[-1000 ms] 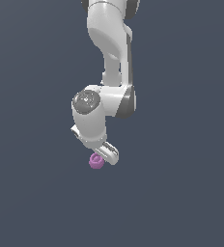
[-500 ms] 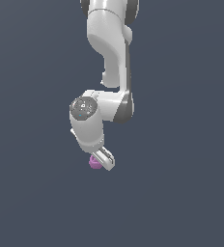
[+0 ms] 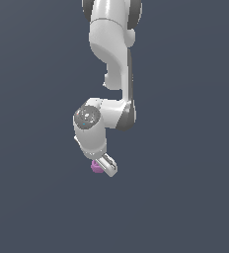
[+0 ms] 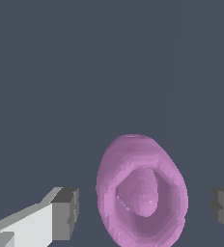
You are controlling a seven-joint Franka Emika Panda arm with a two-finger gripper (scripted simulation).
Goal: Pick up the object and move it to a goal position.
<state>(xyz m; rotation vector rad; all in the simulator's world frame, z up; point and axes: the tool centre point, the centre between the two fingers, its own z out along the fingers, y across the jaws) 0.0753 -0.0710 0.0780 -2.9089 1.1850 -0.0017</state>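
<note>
Since a second ago I have lowered the gripper (image 4: 142, 207) around the pink-purple knob (image 4: 142, 190), jaws open with gaps both sides, so closing comes next.

— How is the object (image 4: 142, 193) finished?
— A matt, faceted pink-purple skin is shown.
— And the end effector (image 4: 143, 210)?
— Smooth white casing with dull grey fingertips (image 4: 65, 212) is seen; the arm (image 3: 111, 44) is rendered glossy.
</note>
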